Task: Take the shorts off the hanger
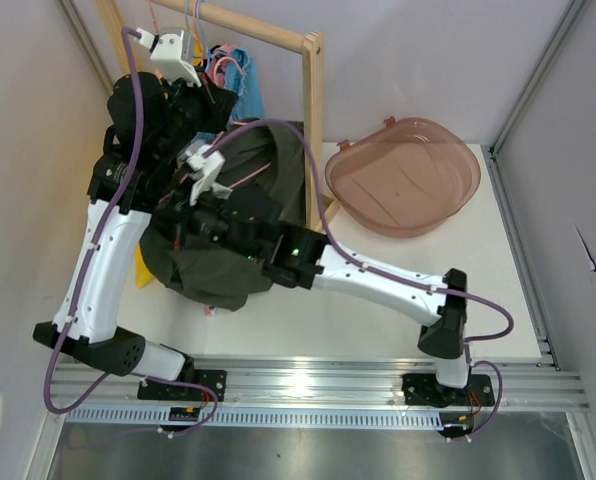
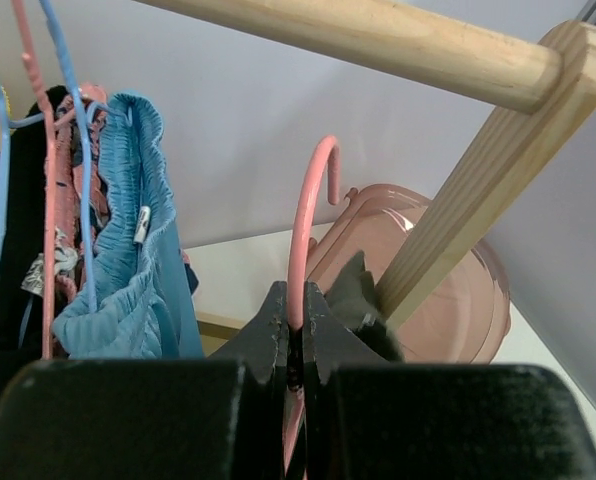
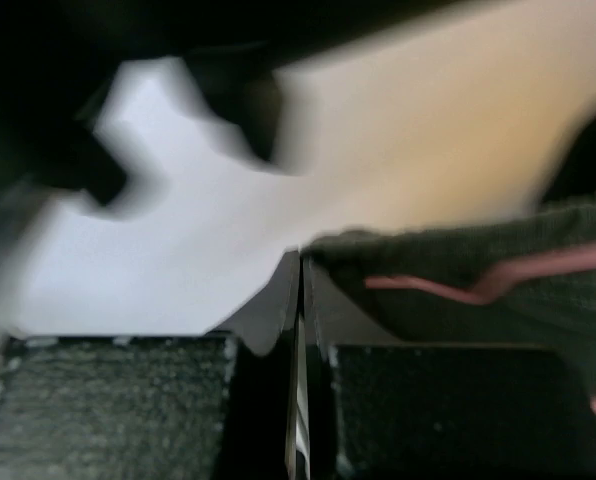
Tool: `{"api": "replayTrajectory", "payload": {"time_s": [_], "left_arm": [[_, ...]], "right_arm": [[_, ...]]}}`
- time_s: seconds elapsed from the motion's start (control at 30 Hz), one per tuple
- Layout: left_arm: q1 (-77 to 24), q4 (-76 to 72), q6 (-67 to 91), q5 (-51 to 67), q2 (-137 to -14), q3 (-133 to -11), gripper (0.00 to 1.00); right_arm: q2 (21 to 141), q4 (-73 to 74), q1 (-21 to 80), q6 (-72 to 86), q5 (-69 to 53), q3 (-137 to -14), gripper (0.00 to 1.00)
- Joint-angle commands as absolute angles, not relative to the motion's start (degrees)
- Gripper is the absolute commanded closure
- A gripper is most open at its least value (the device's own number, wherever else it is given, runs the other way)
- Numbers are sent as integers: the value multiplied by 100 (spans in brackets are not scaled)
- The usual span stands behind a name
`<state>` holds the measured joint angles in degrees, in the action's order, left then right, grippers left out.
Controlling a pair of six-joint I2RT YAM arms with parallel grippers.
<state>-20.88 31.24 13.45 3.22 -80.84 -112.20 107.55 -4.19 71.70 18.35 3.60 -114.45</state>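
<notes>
The dark green shorts (image 1: 268, 165) hang from a pink hanger (image 2: 303, 215) just in front of the wooden rack, bunched between both arms. My left gripper (image 2: 296, 295) is shut on the stem of the pink hook, which is off the rail, below and in front of it. My right gripper (image 3: 300, 262) is shut, jaws flush together, with no cloth visible between them. The edge of the shorts (image 3: 478, 290) lies against the tip of its right finger, with a pink hanger wire (image 3: 428, 290) running across the cloth.
The wooden rail (image 2: 378, 35) and its post (image 1: 313, 130) stand right behind the shorts. A blue garment (image 2: 128, 250) and other clothes hang on hangers at the left. A translucent pink basin (image 1: 403, 175) sits on the table at the right.
</notes>
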Motion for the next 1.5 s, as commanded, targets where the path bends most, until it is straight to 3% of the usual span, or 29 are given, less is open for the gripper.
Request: {"api": "replayTrajectory", "payload": {"time_s": [0.0,0.23,0.4,0.6,0.83,0.97,1.13,1.37,1.47], "left_arm": [[-2127,2637,1468,580,-8252,-11619,100],[-2127,2979,1749,879,-8551,-12548,100],[-2109,3479,1731,835,-8666,-13332,100],[-2101,3814,1697,852,-8227,-13123,100],[-2101,4120,1565,695,-7331,-12375,100],[-2109,4481,1529,694,-6963,-12147,100],[-2109,4333,1582,651,-6048,-10794,100],[-2109,3051,1451,-430,-4914,-9124,100],[-2109,2594,1441,-501,-4860,-8719,100]], "right_arm": [[11361,-89,7900,1705,-263,-12399,100],[12278,369,8437,1750,-502,-13500,100],[11981,142,8551,1793,-238,-12649,100],[10953,-403,8508,1503,1027,-10676,100],[9467,-975,8042,1652,2011,-8626,100],[8703,-1072,7797,1574,2469,-8078,100],[8140,-792,7314,1336,2742,-7954,100],[7269,-132,6724,1240,3313,-8200,100],[7198,400,6216,1090,3393,-8989,100]]}}
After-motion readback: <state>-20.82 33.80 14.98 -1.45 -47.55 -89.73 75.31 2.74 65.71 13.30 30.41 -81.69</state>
